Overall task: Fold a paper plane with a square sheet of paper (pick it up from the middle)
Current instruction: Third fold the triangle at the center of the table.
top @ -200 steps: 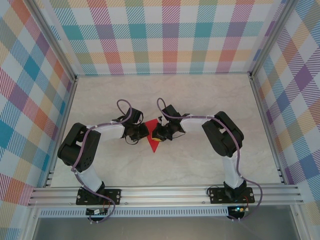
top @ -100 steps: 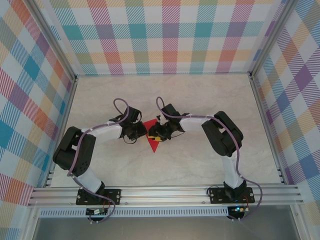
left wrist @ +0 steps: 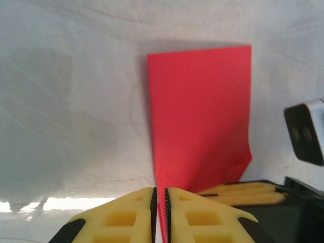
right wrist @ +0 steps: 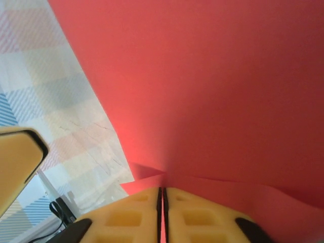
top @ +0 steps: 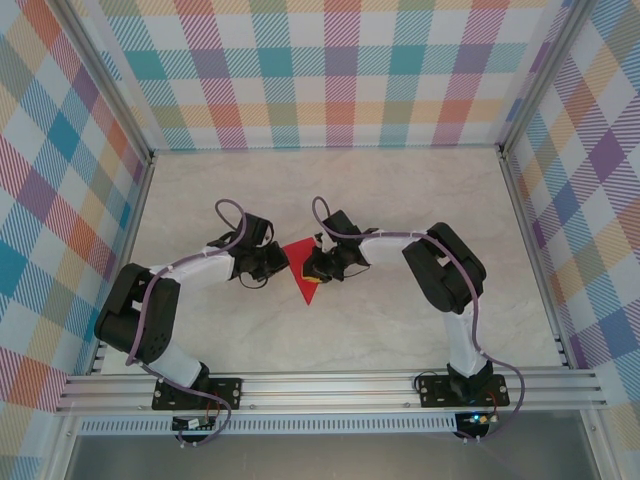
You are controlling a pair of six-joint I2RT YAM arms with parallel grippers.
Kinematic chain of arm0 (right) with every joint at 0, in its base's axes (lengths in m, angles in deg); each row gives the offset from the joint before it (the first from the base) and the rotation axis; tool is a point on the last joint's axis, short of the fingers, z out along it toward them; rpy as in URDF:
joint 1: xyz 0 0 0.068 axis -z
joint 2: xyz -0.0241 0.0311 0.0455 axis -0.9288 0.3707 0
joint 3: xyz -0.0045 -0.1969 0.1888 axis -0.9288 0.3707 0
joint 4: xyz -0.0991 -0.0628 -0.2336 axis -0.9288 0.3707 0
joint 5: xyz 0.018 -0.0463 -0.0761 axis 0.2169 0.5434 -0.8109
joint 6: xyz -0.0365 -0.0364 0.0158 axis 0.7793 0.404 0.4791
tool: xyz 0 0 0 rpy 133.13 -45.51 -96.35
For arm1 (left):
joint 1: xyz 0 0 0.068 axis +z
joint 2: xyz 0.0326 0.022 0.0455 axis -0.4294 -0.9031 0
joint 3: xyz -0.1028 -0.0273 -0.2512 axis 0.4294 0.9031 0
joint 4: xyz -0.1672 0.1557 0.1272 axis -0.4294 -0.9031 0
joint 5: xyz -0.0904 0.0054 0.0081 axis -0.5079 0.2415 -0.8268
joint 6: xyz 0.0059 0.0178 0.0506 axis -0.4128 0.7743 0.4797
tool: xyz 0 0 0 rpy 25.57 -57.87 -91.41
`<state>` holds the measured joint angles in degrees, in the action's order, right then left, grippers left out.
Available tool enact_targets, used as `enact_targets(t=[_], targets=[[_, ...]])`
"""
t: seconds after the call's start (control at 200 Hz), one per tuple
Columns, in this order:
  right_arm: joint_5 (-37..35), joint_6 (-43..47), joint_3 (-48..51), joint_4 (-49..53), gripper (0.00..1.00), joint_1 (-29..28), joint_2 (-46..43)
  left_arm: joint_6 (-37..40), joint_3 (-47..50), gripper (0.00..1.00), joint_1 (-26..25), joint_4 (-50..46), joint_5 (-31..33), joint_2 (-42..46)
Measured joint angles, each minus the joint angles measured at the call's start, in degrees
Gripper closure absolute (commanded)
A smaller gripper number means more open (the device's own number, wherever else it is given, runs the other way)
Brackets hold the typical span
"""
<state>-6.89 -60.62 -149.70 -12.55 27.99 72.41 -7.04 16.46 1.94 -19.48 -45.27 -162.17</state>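
Note:
The square sheet of paper (top: 303, 288) is red and folded into a pointed shape, its tip toward the near edge, held at the table by my right gripper. My left gripper (top: 278, 262) is shut just off its left edge; in the left wrist view the red paper (left wrist: 200, 116) lies beneath my left gripper (left wrist: 160, 190). My right gripper (top: 311, 265) is shut on the right side; in the right wrist view the paper (right wrist: 212, 86) rises from my right gripper (right wrist: 161, 188), with a crease just above the tips.
The pale marble table (top: 400, 200) has bare room around the arms. Plaid walls (top: 330, 70) and aluminium posts (top: 510, 160) enclose it on three sides. A metal rail (top: 330, 388) runs along the near edge.
The left arm has stretched out and its gripper shifted slightly left. The right gripper has stayed shut on the paper. The paper stays between them.

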Motion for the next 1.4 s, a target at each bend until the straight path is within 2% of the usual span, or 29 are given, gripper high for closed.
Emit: enact_targets(t=[0.185, 0.445, 0.865, 1.125, 1.4], targets=[[0.0, 0.2, 0.0, 0.1, 0.97, 0.0, 0.0, 0.2, 0.0, 0.9, -0.5, 3.1, -5.1, -2.3], [0.0, 0.2, 0.0, 0.1, 0.99, 0.0, 0.0, 0.2, 0.0, 0.92, -2.2, 4.4, -7.1, -6.2], [0.0, 0.2, 0.1, 0.1, 0.99, 0.0, 0.0, 0.6, -0.7, 0.91, -3.3, 3.6, -5.7, -7.9], [0.0, 0.2, 0.1, 0.0, 0.99, 0.0, 0.0, 0.9, -0.7, 0.9, -3.5, 1.2, -3.5, -3.8], [0.0, 0.2, 0.1, 0.0, 0.99, 0.0, 0.0, 0.9, -0.7, 0.95, -4.7, 0.8, -3.7, -3.2]])
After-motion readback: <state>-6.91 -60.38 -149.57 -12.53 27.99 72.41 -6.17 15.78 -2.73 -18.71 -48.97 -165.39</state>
